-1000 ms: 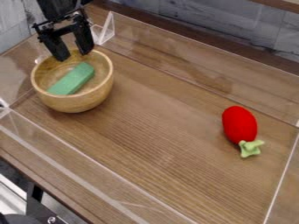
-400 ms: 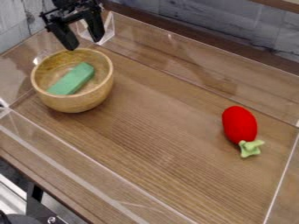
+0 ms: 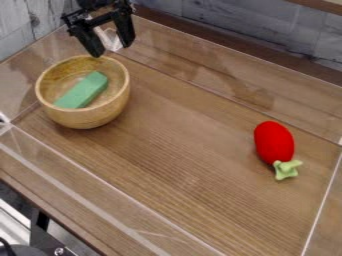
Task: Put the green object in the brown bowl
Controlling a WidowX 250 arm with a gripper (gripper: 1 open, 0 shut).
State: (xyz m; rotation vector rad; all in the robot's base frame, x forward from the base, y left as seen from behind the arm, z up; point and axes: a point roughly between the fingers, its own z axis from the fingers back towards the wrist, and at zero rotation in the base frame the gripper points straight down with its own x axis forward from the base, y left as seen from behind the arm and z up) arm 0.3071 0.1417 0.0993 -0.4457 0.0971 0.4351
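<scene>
One green block (image 3: 83, 91) lying slantwise inside brown bowl (image 3: 83, 92), bowl on wooden table (image 3: 187, 150), image-left. Pincer (image 3: 110, 48) above the bowl's far rim, fingers spread wide, nothing between; block apart from it, lower and nearer the camera. Red strawberry-like toy (image 3: 274, 142) well apart, image-right, green stem toward camera.

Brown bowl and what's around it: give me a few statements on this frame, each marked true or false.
1. The green block lies inside the brown bowl. True.
2. The gripper is closed around the green block. False: it is open, off the block.
3. The red strawberry-like toy is in the bowl too. False: it lies on the table, to the right in view.
4. The bowl stands upright. True.
</scene>
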